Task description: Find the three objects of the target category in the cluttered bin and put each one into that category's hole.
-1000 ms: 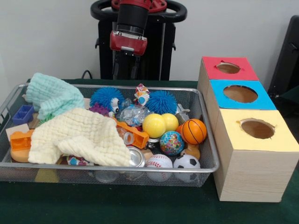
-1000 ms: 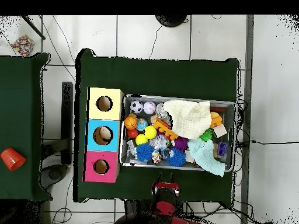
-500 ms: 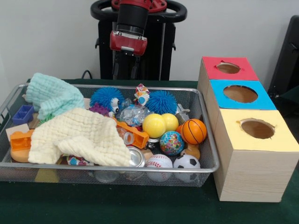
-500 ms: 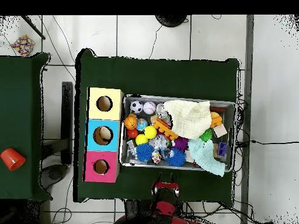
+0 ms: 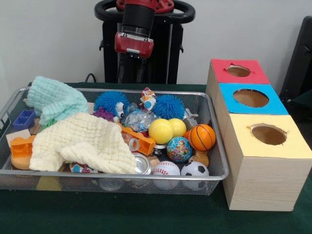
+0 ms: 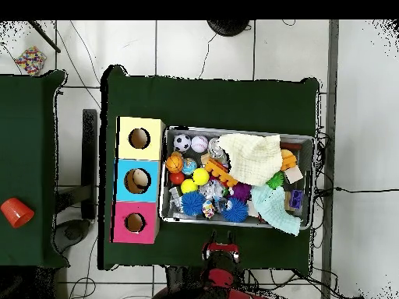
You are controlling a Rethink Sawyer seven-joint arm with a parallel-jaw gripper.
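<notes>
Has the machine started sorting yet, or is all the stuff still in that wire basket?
Nothing looks done: the bin is still full of balls, cloths and toys, and none can be seen in the red box, blue box or yellow box. Nothing is in hand; the tool hangs behind the bin, away from everything. All the searching and dropping is left.

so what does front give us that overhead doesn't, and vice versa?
Front only: the silver wire-mesh bin's side walls, the wood-grain sides of the yellow-topped box, and the gripper hanging behind the bin.
Overhead only: an orange cup on a second green table, and floor cables.
Both: bin clutter, cream cloth, and the three holes.
</notes>
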